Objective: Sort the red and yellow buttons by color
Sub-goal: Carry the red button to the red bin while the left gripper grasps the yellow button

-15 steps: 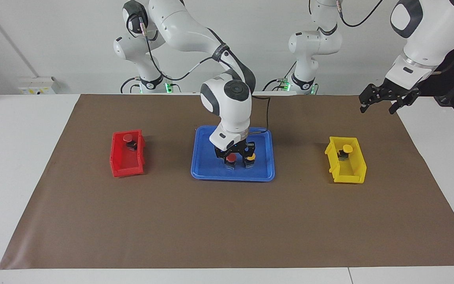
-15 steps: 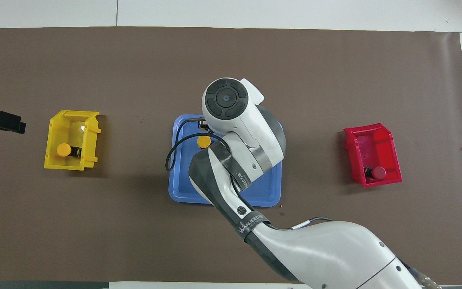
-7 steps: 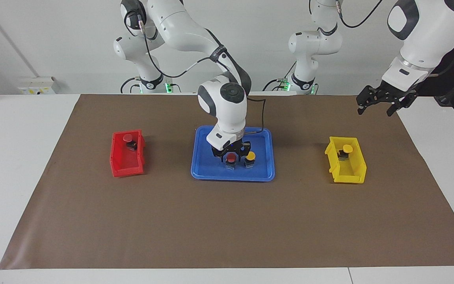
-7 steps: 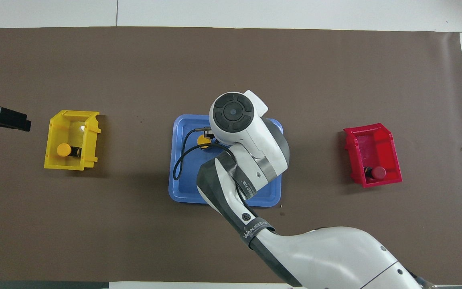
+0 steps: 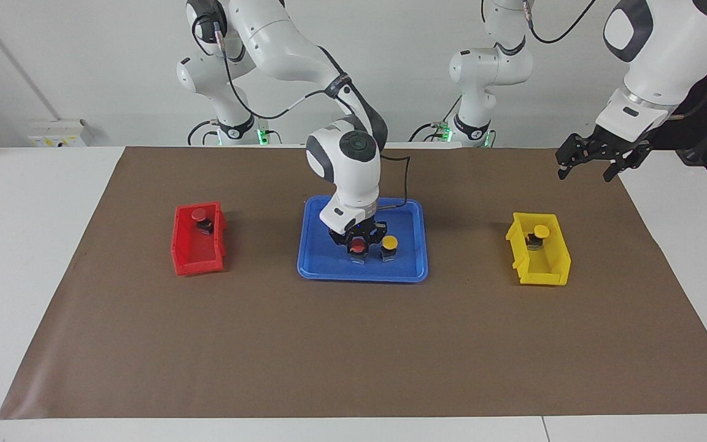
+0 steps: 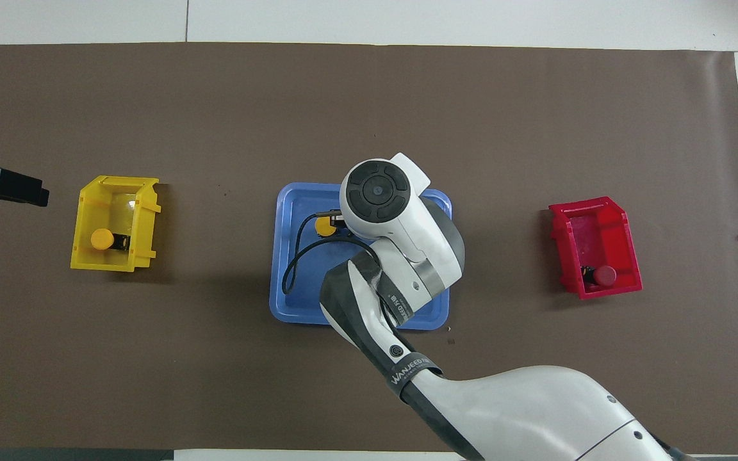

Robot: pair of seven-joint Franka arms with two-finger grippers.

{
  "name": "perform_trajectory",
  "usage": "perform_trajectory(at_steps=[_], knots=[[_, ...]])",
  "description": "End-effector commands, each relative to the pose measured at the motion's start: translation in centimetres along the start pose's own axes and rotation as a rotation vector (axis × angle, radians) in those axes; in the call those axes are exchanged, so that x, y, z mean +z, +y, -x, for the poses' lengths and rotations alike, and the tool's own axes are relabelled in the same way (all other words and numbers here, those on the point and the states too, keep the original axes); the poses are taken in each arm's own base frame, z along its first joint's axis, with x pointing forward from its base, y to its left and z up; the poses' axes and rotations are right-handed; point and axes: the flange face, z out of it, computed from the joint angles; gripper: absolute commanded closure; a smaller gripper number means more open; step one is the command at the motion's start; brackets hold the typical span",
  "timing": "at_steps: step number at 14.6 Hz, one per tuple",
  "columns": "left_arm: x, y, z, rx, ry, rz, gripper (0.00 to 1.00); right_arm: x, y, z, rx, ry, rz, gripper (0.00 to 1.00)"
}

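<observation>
Right gripper (image 5: 358,240) down on red-capped push-button (image 5: 359,245) in flat blue plastic tray (image 5: 316,258), fingers spread either side; next: clamp, lift, carry to red bin (image 5: 191,255); left gripper (image 5: 593,161) waits, fingers apart

A brown mat (image 5: 353,344) covered most of the white surface (image 5: 28,245). A blue tray (image 5: 316,258) sat at the middle of the mat. A red bin (image 5: 191,258) stood toward the right arm's end of the surface, and a yellow bin (image 5: 544,270) toward the left arm's end, each well apart from the tray. A black cable (image 6: 292,262) looped over the tray in the overhead view.
</observation>
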Motion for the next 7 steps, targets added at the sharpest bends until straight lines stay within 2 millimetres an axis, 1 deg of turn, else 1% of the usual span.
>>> perform_trajectory(at_steps=[1,2,3,4,5,6,7], knots=[[1.0,0.2,-0.4,0.006,0.028,-0.011,0.0,-1.7,0.2,0.1,0.019,-0.005,-0.024,0.84],[2.6,1.2,-1.1,-0.001,0.042,0.011,0.0,-3.5,0.6,-0.8,0.021,-0.008,-0.021,0.84],[4.2,4.1,-1.8,-0.026,0.068,0.031,0.0,-5.8,1.9,-1.6,0.03,-0.002,-0.015,0.84],[5.8,7.4,-2.4,-0.062,0.094,0.037,0.0,-8.5,4.4,-2.3,0.041,0.007,-0.022,0.84],[7.2,10.1,-3.0,-0.094,0.101,0.043,0.0,-10.7,7.4,-2.6,0.036,-0.006,-0.017,0.84],[8.5,13.8,-3.6,-0.102,0.094,0.049,0.0,-12.6,10.9,-1.8,0.0,-0.047,-0.003,0.84],[9.8,17.0,-4.0,-0.122,0.09,0.052,0.0,-13.7,15.1,-1.1,-0.028,-0.083,0.004,0.84]])
